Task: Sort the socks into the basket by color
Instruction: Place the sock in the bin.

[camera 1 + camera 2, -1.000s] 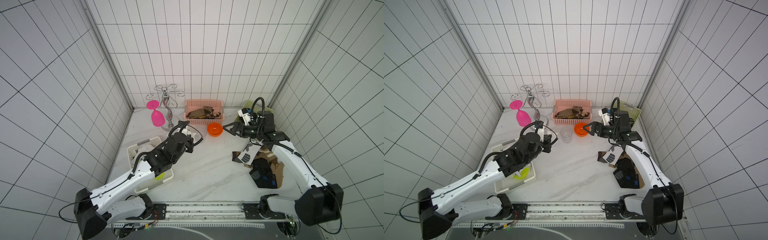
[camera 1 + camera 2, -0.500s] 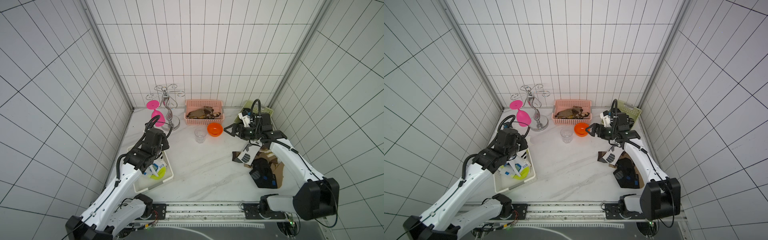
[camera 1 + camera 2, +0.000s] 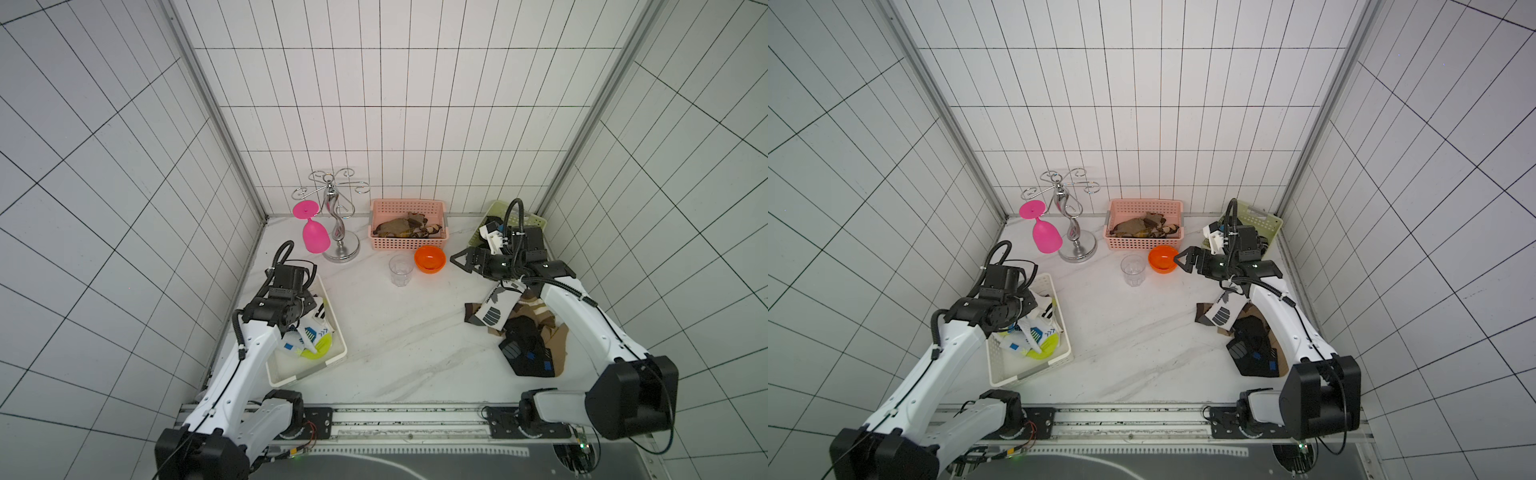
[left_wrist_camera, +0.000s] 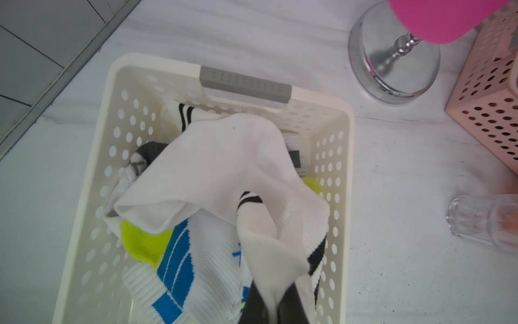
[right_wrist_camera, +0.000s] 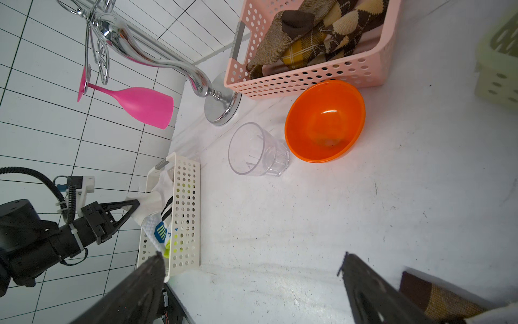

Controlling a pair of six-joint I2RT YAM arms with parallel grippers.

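My left gripper (image 4: 276, 307) is shut on a white sock (image 4: 224, 157), which hangs into the white basket (image 3: 334, 361) on top of other white socks with blue and neon-yellow marks (image 4: 179, 252). The pink basket (image 3: 409, 208) at the back holds brown plaid socks (image 3: 405, 228). At the right lies a pile: a white sock with grey marks (image 3: 494, 309), brown socks (image 3: 536, 309) and black socks (image 3: 525, 353). My right gripper (image 3: 459, 262) hovers open and empty above the table, beside the orange bowl. A pale green basket (image 3: 536, 220) stands behind it, mostly hidden.
A chrome glass rack (image 3: 338, 232) with a pink wine glass (image 3: 315, 235) stands at the back left. A clear tumbler (image 3: 401, 270) and an orange bowl (image 3: 430, 258) sit in front of the pink basket. Tiled walls close in on three sides.
My left arm has swung from the table's middle leftwards to above the white basket. The right arm has barely moved and stays open.
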